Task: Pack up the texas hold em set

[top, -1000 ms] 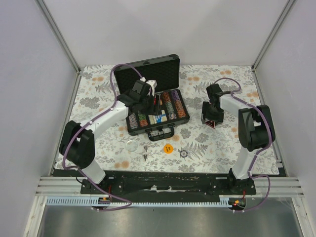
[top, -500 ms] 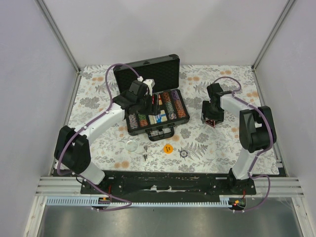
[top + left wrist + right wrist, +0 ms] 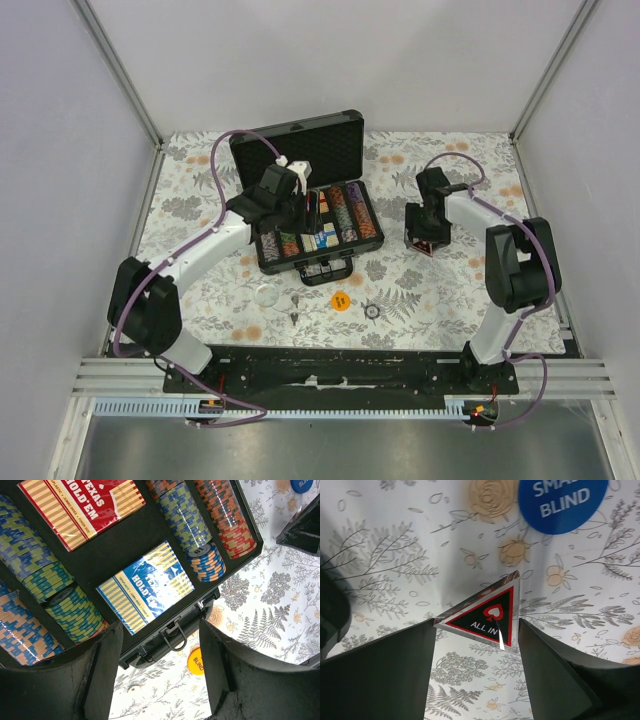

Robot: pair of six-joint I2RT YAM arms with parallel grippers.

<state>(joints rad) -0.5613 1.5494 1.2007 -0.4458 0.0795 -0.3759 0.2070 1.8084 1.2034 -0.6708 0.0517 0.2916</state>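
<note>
Hovering over the open case (image 3: 315, 215), left tool (image 3: 303, 207) has its fingers (image 3: 100, 675) spread apart with nothing between them. Case sits mid-counter (image 3: 450, 300), lid raised at the far side, handle (image 3: 325, 270) facing the arm bases.

Inside the case, seen from the left wrist:
- red card deck (image 3: 82, 505) in the far middle slot
- blue card deck (image 3: 145, 587) just nearer, toward the handle side
- rows of striped poker chips (image 3: 187, 515) on both sides of the decks

Right tool (image 3: 428, 240) is well to the right of the case, low over the counter. It is clamped on a clear triangular ALL IN marker (image 3: 487, 615); both fingers (image 3: 555, 675) meet its edges, and the marker stands tilted, one point up.

Loose pieces outside the case:
- blue SMALL BLIND button (image 3: 562, 500) flat on the counter, just beyond the marker
- orange button (image 3: 341, 300) just in front of the handle
- dark round piece (image 3: 372, 311) right of the orange one, detail too small to tell
- clear round disc (image 3: 266, 295) in front of the case's left corner
</note>
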